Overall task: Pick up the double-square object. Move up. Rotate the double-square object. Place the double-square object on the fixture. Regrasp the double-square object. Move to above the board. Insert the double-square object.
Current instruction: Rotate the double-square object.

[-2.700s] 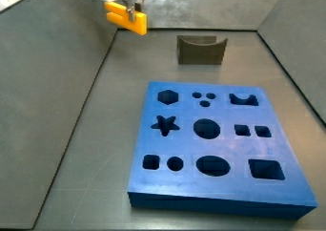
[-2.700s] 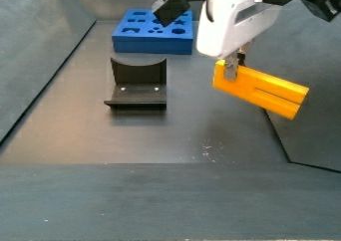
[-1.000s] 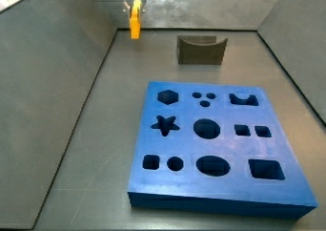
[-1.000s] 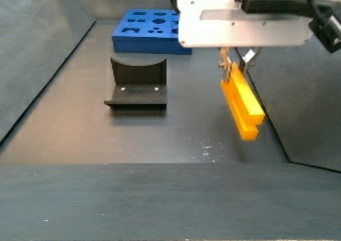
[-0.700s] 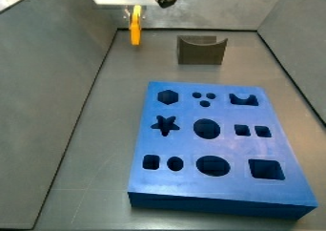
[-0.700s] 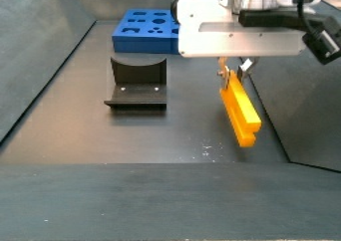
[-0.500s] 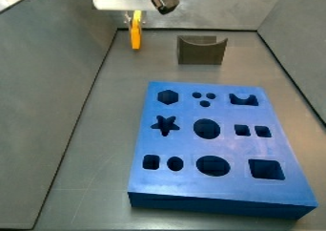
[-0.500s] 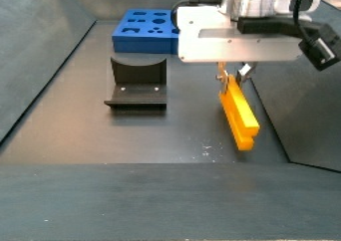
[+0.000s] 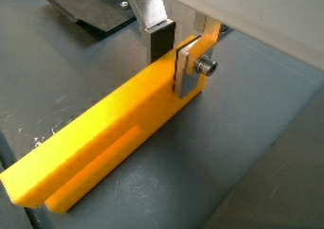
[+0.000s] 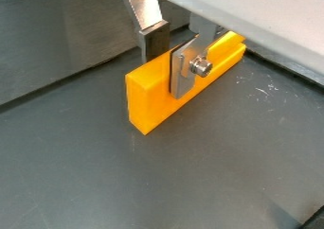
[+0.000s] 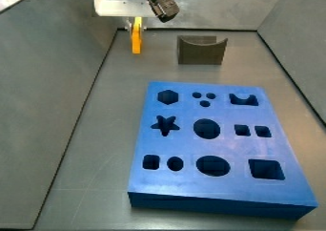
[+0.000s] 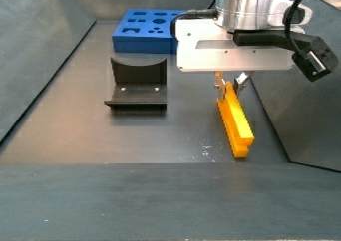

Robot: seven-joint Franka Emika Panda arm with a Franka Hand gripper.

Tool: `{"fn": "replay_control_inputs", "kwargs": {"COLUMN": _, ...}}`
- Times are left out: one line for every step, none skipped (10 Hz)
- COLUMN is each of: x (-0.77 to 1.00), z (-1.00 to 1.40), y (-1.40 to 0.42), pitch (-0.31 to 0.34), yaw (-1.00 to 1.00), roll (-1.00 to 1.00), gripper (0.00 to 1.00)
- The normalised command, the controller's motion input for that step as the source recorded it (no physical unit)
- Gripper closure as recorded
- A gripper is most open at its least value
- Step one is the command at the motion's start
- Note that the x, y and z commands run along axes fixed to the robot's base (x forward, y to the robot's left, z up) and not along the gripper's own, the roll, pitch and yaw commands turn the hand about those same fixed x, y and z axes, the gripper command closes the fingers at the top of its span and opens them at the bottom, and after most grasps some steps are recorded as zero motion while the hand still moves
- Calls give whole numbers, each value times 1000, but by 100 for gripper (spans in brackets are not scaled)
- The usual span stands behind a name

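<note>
In a side view my gripper (image 11: 135, 21) is mostly in view at the top edge, and the yellow block (image 11: 136, 36) shows only as a thin sliver, its forked end too small to tell. In a wrist view the fixture (image 9: 91, 8) is cropped at the upper left. In a side view my body hides the block's (image 12: 236, 122) upper end, and the blue board (image 12: 150, 30) sits partly behind my gripper.
</note>
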Motion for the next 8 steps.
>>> {"fn": "replay_control_inputs", "kwargs": {"x": 31, "z": -554, "y": 7, "pitch": -44, "yaw": 12, "roll": -123, "gripper": 100}}
{"fn": "replay_control_inputs", "kwargs": {"x": 31, "z": -551, "y": 8, "pitch": -45, "yaw": 13, "roll": -123, "gripper": 100}}
{"fn": "replay_control_inputs", "kwargs": {"x": 31, "z": -551, "y": 9, "pitch": -45, "yaw": 12, "roll": -123, "gripper": 100}}
{"fn": "replay_control_inputs", "kwargs": {"x": 32, "z": -550, "y": 9, "pitch": -46, "yaw": 12, "roll": -123, "gripper": 100}}
{"fn": "replay_control_inputs", "kwargs": {"x": 32, "z": -550, "y": 9, "pitch": -46, "yaw": 12, "roll": -123, "gripper": 100}}
{"fn": "replay_control_inputs", "kwargs": {"x": 32, "z": -549, "y": 9, "pitch": -46, "yaw": 12, "roll": -123, "gripper": 100}}
{"fn": "replay_control_inputs", "kwargs": {"x": 32, "z": -549, "y": 9, "pitch": -46, "yaw": 12, "roll": -123, "gripper": 100}}
{"fn": "replay_control_inputs", "kwargs": {"x": 0, "z": 0, "y": 0, "pitch": 0, "yaw": 0, "roll": 0, "gripper": 0}}
